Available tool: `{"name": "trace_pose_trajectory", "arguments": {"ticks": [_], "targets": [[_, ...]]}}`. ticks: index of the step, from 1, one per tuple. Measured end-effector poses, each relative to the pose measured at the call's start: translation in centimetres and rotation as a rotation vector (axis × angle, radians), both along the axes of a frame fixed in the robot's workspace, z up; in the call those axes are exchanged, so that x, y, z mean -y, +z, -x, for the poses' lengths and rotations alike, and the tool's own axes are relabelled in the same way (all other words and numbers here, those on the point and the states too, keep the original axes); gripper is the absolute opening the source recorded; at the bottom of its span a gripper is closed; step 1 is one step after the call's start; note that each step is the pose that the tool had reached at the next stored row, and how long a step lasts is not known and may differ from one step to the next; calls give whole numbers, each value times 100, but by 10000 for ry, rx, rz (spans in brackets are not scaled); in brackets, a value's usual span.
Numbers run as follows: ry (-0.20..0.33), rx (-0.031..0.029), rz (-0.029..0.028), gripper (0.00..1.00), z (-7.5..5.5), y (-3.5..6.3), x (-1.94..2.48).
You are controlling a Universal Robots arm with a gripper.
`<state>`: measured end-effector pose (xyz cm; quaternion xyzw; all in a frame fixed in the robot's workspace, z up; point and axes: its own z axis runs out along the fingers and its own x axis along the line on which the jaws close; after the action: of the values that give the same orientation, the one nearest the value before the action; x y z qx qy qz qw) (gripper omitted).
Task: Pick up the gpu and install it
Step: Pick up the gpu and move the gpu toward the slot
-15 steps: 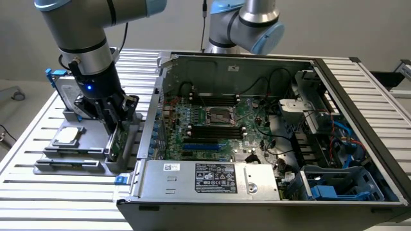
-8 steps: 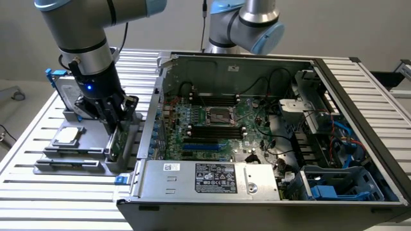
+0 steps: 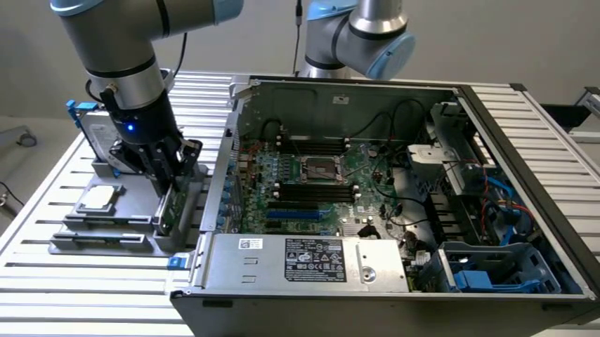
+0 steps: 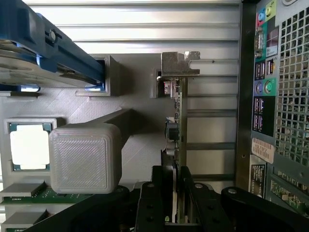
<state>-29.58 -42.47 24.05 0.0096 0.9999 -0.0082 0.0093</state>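
The gpu [image 3: 171,207] stands on its long edge in a slot of the grey holder [image 3: 122,226] at the exterior view's left, beside the open computer case [image 3: 375,91]. In the wrist view the gpu [image 4: 175,126] runs as a thin green board with its silver end bracket [image 4: 177,65] at the far end. My gripper [image 3: 170,184] reaches straight down onto the card's top edge. The black fingers [image 4: 161,193] sit one on each face of the board, and my gripper [image 4: 175,181] is shut on it. The card still rests in the holder.
The holder also carries a silver hard drive with a blue frame [image 3: 92,130], a CPU chip [image 3: 100,199] and memory sticks [image 3: 98,239]. The motherboard [image 3: 310,175] lies inside the case. A second arm [image 3: 361,35] stands behind the case. The case's rear panel [image 4: 275,96] is close beside the card.
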Motion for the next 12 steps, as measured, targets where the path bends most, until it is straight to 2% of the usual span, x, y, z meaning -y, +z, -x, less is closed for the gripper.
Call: {"name": "trace_pose_trajectory", "arguments": {"ticks": [8,12], "targets": [[0,4,-5,26,0,2,0],[-1,1,-13,26,2,52,0]]}}
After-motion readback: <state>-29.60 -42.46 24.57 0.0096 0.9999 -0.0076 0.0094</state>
